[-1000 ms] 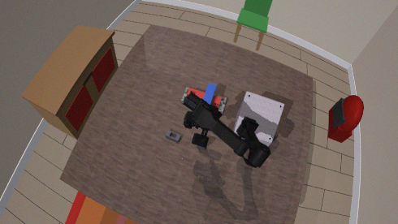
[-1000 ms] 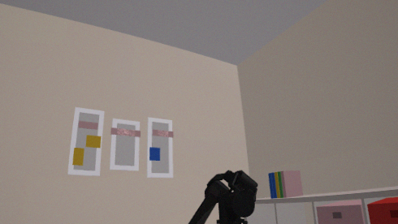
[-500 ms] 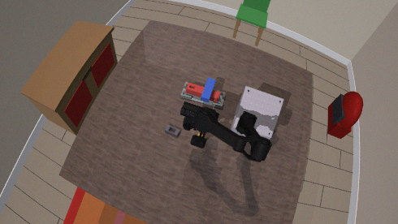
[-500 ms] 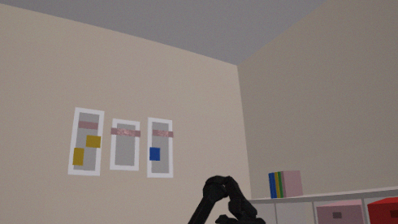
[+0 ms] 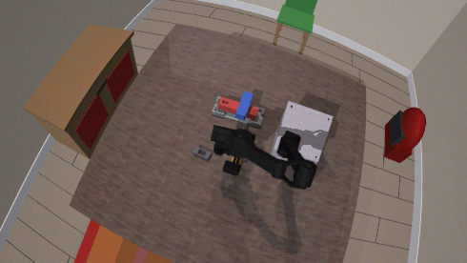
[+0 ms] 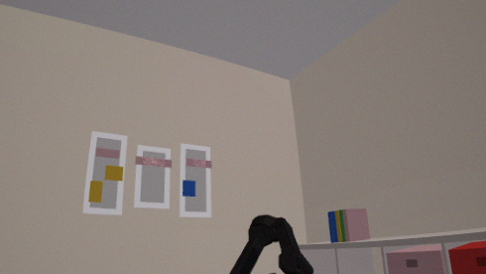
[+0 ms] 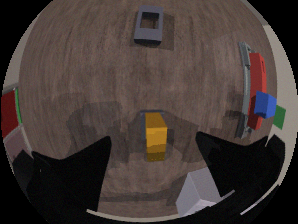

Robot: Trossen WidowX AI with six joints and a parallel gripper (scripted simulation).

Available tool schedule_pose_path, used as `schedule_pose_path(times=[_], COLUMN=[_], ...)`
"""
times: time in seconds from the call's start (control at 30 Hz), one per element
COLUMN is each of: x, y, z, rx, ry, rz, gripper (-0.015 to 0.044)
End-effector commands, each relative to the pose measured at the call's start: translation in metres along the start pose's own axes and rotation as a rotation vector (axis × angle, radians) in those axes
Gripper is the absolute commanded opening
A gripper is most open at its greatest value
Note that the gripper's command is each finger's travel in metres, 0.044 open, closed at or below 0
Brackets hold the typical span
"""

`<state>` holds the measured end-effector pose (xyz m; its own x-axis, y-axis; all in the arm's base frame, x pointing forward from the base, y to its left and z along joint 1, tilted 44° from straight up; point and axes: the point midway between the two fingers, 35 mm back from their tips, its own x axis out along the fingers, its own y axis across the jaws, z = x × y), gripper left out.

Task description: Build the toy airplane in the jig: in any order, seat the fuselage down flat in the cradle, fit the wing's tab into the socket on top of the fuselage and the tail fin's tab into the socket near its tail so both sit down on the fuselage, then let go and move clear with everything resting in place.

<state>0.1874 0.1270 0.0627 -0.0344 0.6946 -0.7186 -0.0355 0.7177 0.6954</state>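
The red fuselage (image 5: 229, 106) (image 7: 257, 75) lies in the grey cradle (image 5: 216, 114) (image 7: 245, 75). The blue wing (image 5: 245, 105) (image 7: 265, 105) lies across its top; whether its tab is fully down cannot be told. The dark socket near the fuselage's other end shows empty in the top view. The yellow tail fin (image 7: 156, 135) stands on the table, apart from the cradle, partly hidden by the arm in the top view. My gripper (image 7: 154, 139) is open above the fin, with one fingertip on either side of it in the wrist view and nothing held.
A small grey block with a rectangular hole (image 5: 208, 155) (image 7: 148, 35) lies beyond the fin in the wrist view. A pale box (image 5: 305, 122) (image 7: 199, 188) stands right of the cradle in the top view, with the arm (image 5: 267, 160) partly over it.
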Motion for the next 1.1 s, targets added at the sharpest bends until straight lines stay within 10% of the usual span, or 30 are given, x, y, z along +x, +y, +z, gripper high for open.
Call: schedule_pose_path(times=[0.0,0.57,1.07], x=[0.007,0.031,0.031], y=[-0.002,0.0,0.0], z=[-0.003,-0.005,-0.005], rx=[0.01,0.01,0.01], ry=[0.009,0.009,0.009], rz=[-0.001,0.005,0.005], gripper=[0.044,0.044,0.0085])
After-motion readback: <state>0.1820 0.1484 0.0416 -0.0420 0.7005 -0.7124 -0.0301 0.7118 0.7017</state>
